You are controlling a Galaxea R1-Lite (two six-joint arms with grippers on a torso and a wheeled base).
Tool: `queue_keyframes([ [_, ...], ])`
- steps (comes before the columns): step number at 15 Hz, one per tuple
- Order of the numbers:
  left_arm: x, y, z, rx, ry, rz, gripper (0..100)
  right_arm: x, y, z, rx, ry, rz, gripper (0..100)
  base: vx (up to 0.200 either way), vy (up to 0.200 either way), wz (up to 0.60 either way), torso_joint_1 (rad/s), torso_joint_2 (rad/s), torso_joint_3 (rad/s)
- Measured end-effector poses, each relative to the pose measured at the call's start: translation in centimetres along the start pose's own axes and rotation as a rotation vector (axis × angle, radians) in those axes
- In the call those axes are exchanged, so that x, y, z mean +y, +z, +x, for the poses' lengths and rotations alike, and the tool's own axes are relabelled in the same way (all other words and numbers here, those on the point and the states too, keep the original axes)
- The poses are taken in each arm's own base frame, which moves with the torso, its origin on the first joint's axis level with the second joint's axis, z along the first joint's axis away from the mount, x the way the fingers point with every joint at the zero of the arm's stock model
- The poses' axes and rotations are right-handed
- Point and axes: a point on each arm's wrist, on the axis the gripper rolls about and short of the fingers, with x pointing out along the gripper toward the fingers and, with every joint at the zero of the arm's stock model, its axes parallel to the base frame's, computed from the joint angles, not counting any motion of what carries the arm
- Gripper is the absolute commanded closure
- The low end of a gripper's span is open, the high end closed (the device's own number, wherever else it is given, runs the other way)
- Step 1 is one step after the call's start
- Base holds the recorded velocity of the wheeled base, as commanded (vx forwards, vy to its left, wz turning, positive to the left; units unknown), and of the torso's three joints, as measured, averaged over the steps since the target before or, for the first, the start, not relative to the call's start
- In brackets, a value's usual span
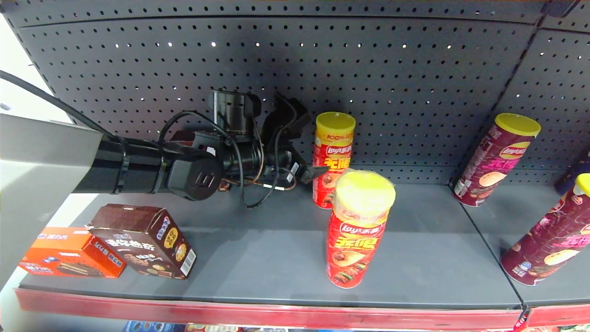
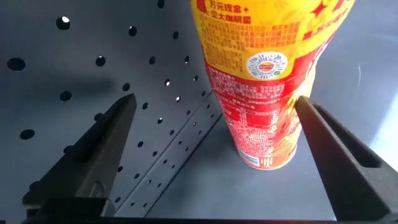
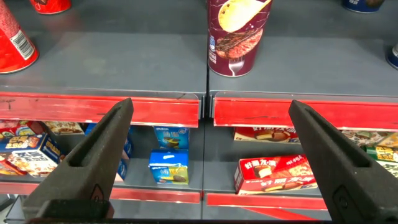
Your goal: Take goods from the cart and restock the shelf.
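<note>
**Rear can seated, both jaws wide**

Your shelf [image 1: 258, 258] carried the rear red can [image 1: 333, 159], upright near the pegboard [image 1: 322, 60], probably set deep to leave room in front. Left gripper [image 2: 214, 101] straddled it, jaws spread and not clamping. Right gripper [image 3: 209, 104] hung before the shelf edge, jaws apart and empty.

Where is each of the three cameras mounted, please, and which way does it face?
Head view: on the head, looking forward and down at the grey shelf; the left arm shows at left, left gripper at the rear red can.
Left wrist view: on the left wrist, facing the pegboard; its open fingers flank that can.
Right wrist view: on the right wrist, facing the shelf's red front edge and lower shelves; right gripper open.
Shared: head and left wrist views both show that can.
</note>
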Motion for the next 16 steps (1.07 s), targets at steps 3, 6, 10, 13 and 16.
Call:
queue_keyframes([
  [3, -0.3, -0.6, 0.0, 0.017, -0.005, -0.003, 0, 0.0, 0.0, 0.0, 0.000, -0.001, 0.001, 0, 0.000, 0.000, 0.00, 0.000, 0.00, 0.000],
  [6, -0.7, -1.2, -0.3, 0.038, -0.006, -0.008, 0, 0.0, 0.0, 0.0, 0.000, 0.000, 0.000, 0, 0.000, 0.000, 0.00, 0.000, 0.00, 0.000],
  [10, -1.0, -1.5, -1.8, 0.036, 0.023, 0.007, 0, 0.0, 0.0, 0.0, 0.000, 0.000, 0.000, 0, 0.000, 0.000, 0.00, 0.000, 0.00, 0.000],
  [13, -0.8, -1.2, -3.2, 0.046, 0.062, 0.009, 0, 0.0, 0.0, 0.0, 0.000, 0.000, 0.001, 0, 0.000, 0.000, 0.00, 0.000, 0.00, 0.000],
  [16, -0.2, 0.3, -5.0, 0.022, 0.098, 0.009, 0, 0.0, 0.0, 0.0, 0.000, 0.000, 0.000, 0, 0.000, 0.000, 0.00, 0.000, 0.00, 0.000],
])
